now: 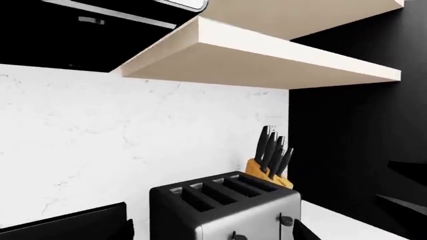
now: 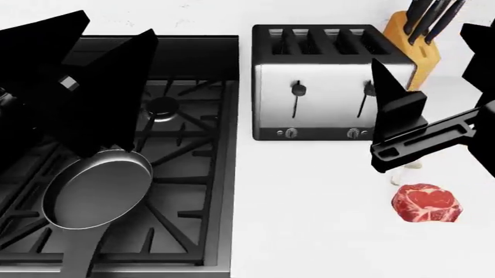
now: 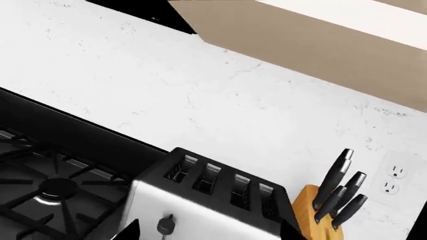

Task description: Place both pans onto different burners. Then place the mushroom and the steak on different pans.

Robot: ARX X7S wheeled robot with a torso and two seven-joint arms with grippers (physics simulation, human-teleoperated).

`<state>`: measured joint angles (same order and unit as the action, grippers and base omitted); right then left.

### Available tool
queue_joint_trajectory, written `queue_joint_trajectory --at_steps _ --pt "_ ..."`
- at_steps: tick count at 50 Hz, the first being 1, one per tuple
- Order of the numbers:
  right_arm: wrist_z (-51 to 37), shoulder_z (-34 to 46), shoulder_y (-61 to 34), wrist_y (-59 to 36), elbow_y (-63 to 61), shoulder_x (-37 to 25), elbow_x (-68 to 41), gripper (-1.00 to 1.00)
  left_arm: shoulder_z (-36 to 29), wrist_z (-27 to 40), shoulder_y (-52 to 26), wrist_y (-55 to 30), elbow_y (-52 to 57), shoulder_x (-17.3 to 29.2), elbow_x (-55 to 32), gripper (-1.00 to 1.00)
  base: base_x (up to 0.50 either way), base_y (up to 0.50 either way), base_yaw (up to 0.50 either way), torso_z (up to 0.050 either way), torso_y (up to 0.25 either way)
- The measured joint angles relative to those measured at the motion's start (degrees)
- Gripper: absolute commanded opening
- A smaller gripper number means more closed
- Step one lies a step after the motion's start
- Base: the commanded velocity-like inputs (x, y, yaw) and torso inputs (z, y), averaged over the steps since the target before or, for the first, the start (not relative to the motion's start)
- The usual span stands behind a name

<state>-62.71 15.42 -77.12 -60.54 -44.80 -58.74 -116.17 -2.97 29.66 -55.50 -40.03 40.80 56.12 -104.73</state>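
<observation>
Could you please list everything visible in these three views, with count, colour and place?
pan: one seen, black with grey inside, on the stove's front grate.
stove: one, black, left of the counter.
burner: one plainly seen, dark with silvery ring, behind the pan.
steak: one, red with white fat, on the counter at right.
mushroom: one, pale, just behind the steak, partly hidden by the right arm.
toaster: one, silver and black, four slots, against the wall.
knife block: one, wooden, black-handled knives, right of the toaster.
outlet: one, white, on the wall.
shelf: one, beige, overhead.
left end effector: black, above the stove.
right end effector: black, above the mushroom.
</observation>
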Motion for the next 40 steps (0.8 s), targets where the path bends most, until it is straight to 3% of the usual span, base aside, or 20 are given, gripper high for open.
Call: queue_joint_trajectory --at_steps 34,40 --pt "1.18 -0.33 0.26 0.91 -0.44 0.08 -0.32 1.0 0.17 0.17 -0.43 0.1 0.28 0.35 -0.63 1.0 0.0 -0.5 0.0 0.0 0.0" --pt "1.35 -0.27 0.22 0.93 -0.56 0.09 -0.32 1.0 0.31 0.04 -0.13 0.19 0.43 0.4 -0.79 1.0 0.0 -0.06 0.0 0.0 0.0"
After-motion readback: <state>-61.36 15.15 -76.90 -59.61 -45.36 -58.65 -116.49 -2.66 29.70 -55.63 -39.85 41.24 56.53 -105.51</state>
